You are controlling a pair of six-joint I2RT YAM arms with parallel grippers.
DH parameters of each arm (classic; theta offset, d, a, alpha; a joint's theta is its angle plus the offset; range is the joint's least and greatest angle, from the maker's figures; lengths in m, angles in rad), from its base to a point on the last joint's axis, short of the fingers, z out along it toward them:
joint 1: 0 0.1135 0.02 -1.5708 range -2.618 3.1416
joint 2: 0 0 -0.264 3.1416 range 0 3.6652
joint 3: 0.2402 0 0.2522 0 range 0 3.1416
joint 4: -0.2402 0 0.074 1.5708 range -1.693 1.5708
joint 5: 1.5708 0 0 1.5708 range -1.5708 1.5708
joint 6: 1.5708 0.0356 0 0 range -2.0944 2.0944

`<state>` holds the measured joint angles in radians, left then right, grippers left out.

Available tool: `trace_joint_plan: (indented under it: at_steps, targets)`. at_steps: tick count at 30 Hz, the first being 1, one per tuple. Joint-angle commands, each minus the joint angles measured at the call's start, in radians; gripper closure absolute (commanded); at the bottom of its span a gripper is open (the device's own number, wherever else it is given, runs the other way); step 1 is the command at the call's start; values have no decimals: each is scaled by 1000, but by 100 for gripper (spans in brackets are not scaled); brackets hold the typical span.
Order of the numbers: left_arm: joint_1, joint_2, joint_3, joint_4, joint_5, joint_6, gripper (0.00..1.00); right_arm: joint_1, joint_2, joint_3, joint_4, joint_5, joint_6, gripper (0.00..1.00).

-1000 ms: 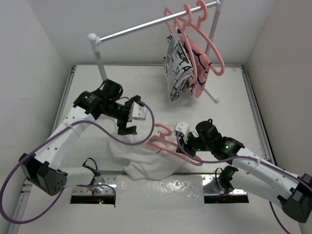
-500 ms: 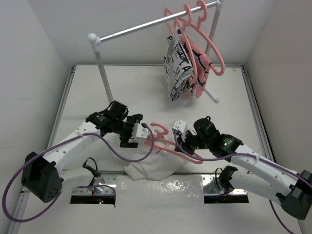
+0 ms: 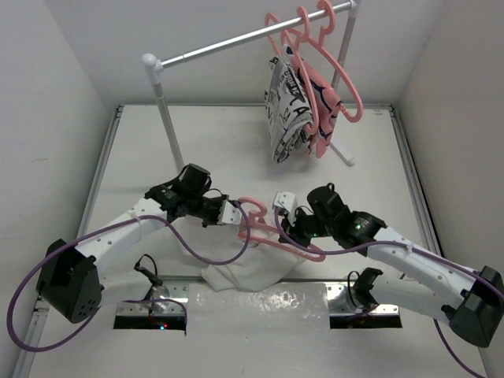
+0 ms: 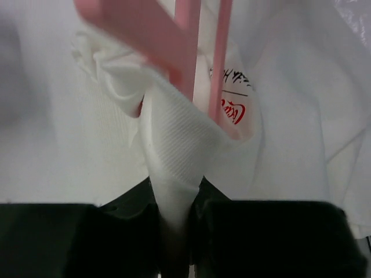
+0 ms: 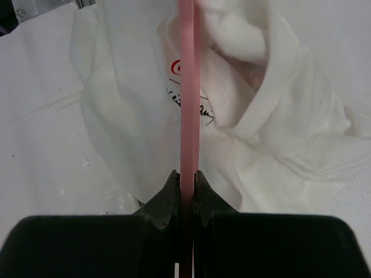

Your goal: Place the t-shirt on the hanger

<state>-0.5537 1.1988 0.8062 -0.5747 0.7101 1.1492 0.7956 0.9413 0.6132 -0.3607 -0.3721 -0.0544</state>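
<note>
The white t-shirt (image 3: 246,269) lies crumpled at the near middle of the table. The salmon-pink hanger (image 3: 302,249) rests over it, hook (image 3: 257,206) pointing left. My left gripper (image 3: 229,214) sits right beside the hook. In the left wrist view it (image 4: 177,200) is shut on a ribbed fold of the t-shirt (image 4: 174,145) at the neck opening, with the hanger's bars (image 4: 186,52) passing through just beyond. My right gripper (image 3: 285,227) is shut on the hanger. The right wrist view shows its jaws (image 5: 185,180) pinching the thin pink bar (image 5: 187,104) above the t-shirt (image 5: 290,139).
A grey metal rail (image 3: 236,39) on a white post (image 3: 164,102) crosses the back. Several pink hangers (image 3: 340,75), a black-and-white patterned garment (image 3: 283,114) and a pink dark-lined garment (image 3: 324,106) hang at its right end. A clear plastic sheet (image 3: 260,309) lies at the near edge.
My left gripper came down and right from the back left to the hanger's hook, then closed on the t-shirt's neck fold. The right arm with the hanger edged slightly left.
</note>
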Motion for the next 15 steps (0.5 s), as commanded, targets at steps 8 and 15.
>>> trace_joint_plan:
  at_steps: [8,15]
  targets:
    - [-37,-54,70,-62,105,-66,82,8,117,217,86,13,-140,100]
    - [-35,-93,25,-93,17,-71,100,8,94,206,92,15,-134,100]
